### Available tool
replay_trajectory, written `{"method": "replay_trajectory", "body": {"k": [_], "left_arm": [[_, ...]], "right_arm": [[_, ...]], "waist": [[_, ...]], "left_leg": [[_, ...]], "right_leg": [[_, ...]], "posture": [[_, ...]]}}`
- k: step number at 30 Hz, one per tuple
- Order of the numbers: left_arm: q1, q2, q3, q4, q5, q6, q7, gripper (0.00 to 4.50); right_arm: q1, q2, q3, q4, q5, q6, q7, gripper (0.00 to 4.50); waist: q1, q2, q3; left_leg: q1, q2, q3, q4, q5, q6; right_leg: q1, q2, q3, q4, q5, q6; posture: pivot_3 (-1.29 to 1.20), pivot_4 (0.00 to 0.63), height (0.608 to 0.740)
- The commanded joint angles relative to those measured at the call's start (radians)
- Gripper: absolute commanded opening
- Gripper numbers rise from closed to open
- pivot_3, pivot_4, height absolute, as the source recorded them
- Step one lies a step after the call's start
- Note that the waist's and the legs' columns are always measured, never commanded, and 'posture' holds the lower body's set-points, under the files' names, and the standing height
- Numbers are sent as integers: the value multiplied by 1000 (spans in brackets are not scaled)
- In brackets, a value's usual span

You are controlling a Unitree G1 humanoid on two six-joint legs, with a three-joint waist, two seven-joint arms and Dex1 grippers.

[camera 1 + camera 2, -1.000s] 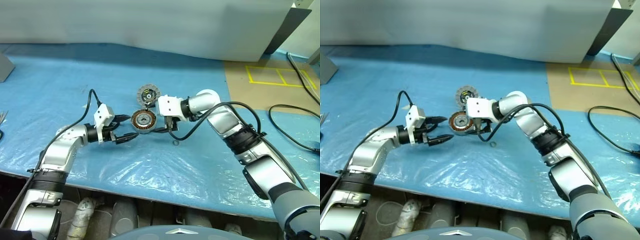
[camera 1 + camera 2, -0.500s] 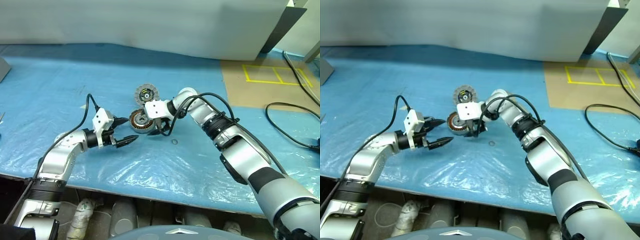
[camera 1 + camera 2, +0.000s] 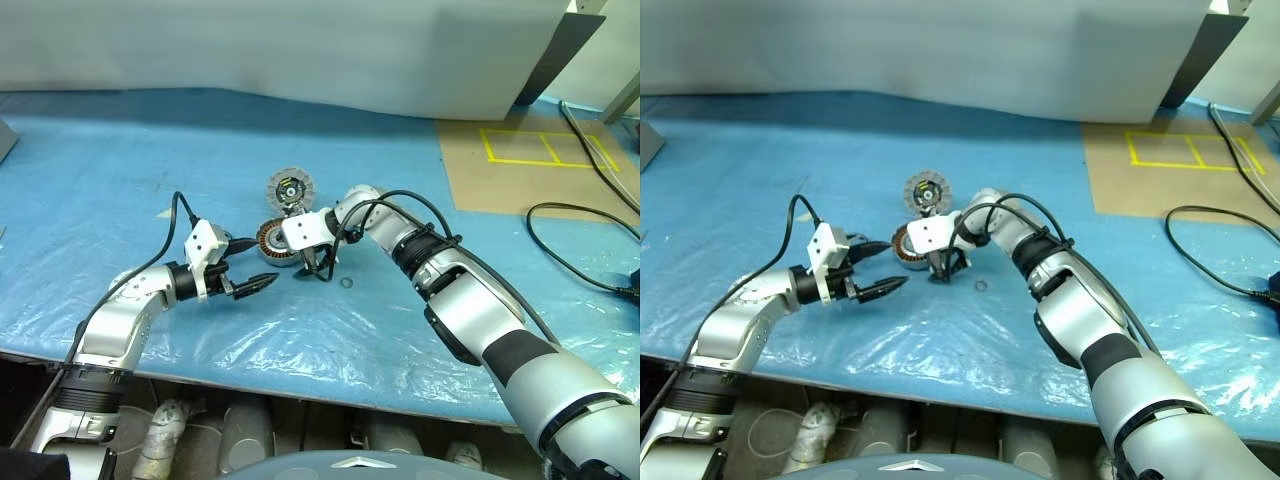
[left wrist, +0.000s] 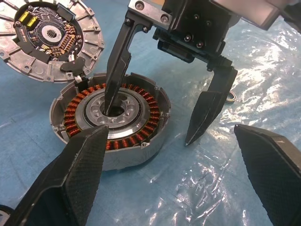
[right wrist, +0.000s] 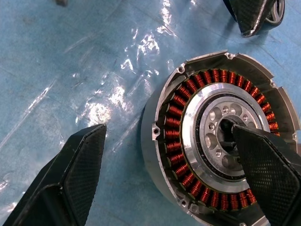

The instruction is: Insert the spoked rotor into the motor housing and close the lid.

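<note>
The motor housing [image 4: 111, 121] lies on the blue surface [image 3: 120, 150]. The finned round cover [image 4: 49, 37] touches it at 12 o'clock. The right tool [image 4: 155, 125] is open, with one finger in the hub hole and one outside the rim. It should squeeze slowly. The left tool [image 3: 247, 266] waits open at 9 o'clock.

The right gripper [image 3: 316, 270] stands spread over the motor housing [image 3: 274, 242] on the blue table cover [image 3: 120, 150]. The left gripper [image 3: 255, 265] hovers open beside it, below the finned lid [image 3: 288, 187].
</note>
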Motion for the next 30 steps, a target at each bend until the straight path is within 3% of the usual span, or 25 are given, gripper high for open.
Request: {"method": "replay_trajectory", "body": {"k": [1,5,11,18,30], "left_arm": [[-11,3,18,-30,-14,-1,4,4500],[-19,-2,12,-25,-13,-1,3,4500],[-36,-6,5,-9,-9,-5,-5,4500],[-53,-9,-7,8,-6,-8,-21,4500],[-97,-4,-20,53,3,-15,-55,4500]], "right_arm": [[-15,-12,28,10,-49,-49,5,3868],[-13,-33,44,6,-96,-102,-14,2637],[25,-101,46,-60,-93,-146,67,2637],[155,-225,18,-369,16,-82,251,2637],[217,-153,-36,-543,82,197,202,2637]], "waist": [[0,0,0],[1,0,0],[8,0,0],[18,0,0],[-3,0,0]], "left_leg": [[0,0,0,0,0,0],[0,0,0,0,0,-1],[0,0,0,0,0,0],[0,0,0,1,1,1],[1,1,0,0,0,1]], "right_leg": [[0,0,0,0,0,0],[0,0,0,0,0,0],[1,0,0,0,0,0],[1,0,0,-1,0,0],[1,1,1,0,0,0]], "posture": [[0,150,740],[0,150,740],[0,150,740],[0,150,740],[0,150,740]]}}
